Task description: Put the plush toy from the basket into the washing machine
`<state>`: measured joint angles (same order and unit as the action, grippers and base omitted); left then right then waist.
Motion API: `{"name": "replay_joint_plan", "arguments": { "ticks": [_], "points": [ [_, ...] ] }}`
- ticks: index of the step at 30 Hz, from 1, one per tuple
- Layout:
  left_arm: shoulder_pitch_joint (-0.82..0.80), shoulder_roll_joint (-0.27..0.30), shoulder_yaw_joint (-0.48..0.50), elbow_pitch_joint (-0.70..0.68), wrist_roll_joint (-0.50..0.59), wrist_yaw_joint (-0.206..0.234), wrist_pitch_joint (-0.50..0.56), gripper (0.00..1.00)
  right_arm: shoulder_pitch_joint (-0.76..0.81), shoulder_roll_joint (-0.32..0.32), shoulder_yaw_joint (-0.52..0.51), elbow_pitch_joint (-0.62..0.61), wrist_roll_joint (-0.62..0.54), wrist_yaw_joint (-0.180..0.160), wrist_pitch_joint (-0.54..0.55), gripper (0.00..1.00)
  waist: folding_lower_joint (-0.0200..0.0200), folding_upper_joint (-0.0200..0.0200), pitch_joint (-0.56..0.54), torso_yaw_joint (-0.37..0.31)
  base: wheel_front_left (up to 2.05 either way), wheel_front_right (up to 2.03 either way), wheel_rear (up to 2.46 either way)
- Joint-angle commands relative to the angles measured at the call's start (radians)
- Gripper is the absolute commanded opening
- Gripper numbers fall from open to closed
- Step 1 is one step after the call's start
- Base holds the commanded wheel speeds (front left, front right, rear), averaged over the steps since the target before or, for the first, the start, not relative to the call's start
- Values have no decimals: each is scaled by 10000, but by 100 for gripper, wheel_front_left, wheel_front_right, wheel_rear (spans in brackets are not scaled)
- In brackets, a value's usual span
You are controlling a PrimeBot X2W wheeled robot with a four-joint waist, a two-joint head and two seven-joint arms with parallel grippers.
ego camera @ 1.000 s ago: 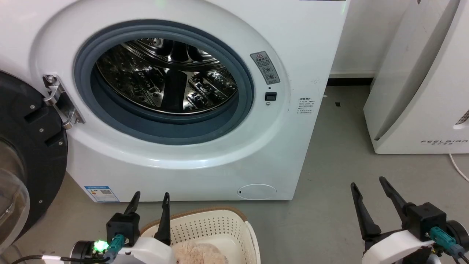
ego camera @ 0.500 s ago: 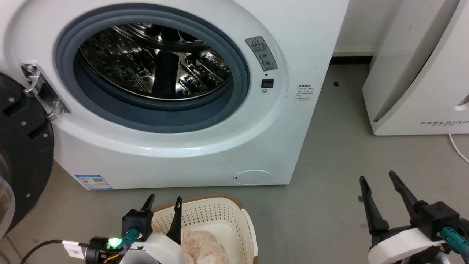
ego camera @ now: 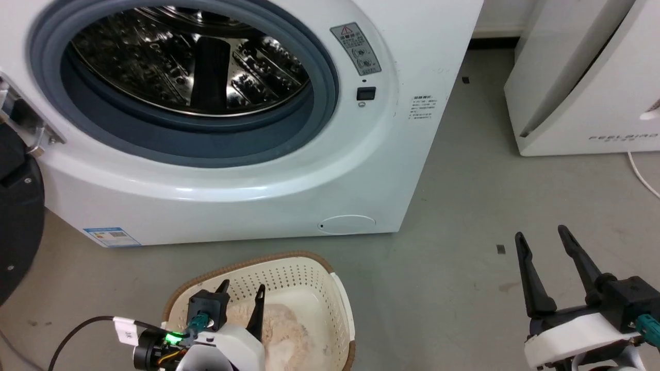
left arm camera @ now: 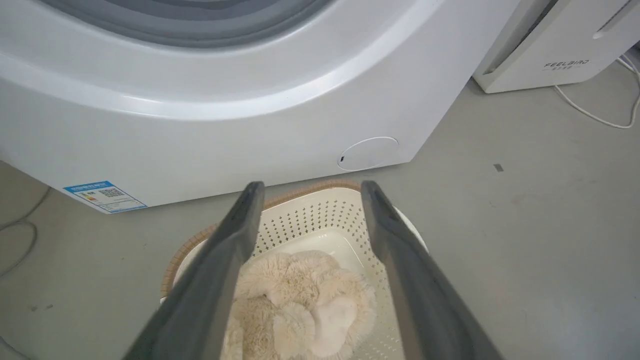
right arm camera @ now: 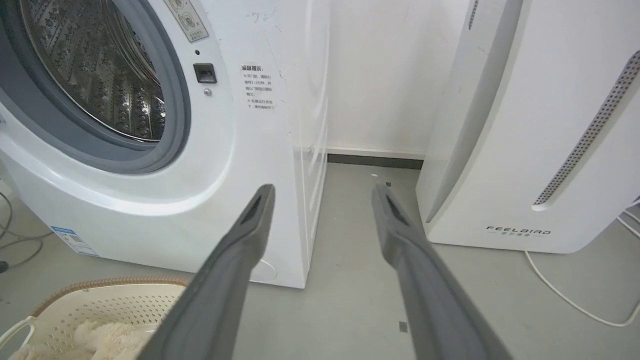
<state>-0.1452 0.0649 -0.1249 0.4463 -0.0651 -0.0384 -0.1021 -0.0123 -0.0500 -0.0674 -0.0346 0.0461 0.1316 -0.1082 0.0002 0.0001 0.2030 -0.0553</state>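
head view: plush toy (ego camera: 289, 330) part-hidden behind left gripper (ego camera: 243, 284), rest cut by bottom edge; basket (ego camera: 247, 260) near end cut off too; washing machine (ego camera: 258, 196) door (ego camera: 18, 221) clipped at left edge; side sticker (ego camera: 423, 108) text too small to read

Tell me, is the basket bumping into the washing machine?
Apart. In the head view a strip of grey floor shows between the basket and the foot of the washing machine.
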Motion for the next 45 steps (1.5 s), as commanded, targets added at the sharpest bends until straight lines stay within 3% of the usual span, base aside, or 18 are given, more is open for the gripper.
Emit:
{"name": "replay_joint_plan", "arguments": {
  "ticks": [1, 17, 45],
  "points": [
    [-301, 85, -107, 387, -77, -53, -65, 100, -184, -1, -61, -86, 129, -4, -104, 100, -2, -1, 189, -67, 0, 0, 0],
    [-1341, 484, -724, 2890, -201, -155, 231, 100, -426, -1, -246, -136, 326, -5, -438, 100, -2, -1, 1389, -419, 0, 0, 0],
    [-3670, 1504, -2402, 5803, 76, -185, 416, 100, -960, -2, -675, -1086, 773, -7, -1002, 100, -2, -1, 4199, -904, 0, 0, 0]
  ]
}}
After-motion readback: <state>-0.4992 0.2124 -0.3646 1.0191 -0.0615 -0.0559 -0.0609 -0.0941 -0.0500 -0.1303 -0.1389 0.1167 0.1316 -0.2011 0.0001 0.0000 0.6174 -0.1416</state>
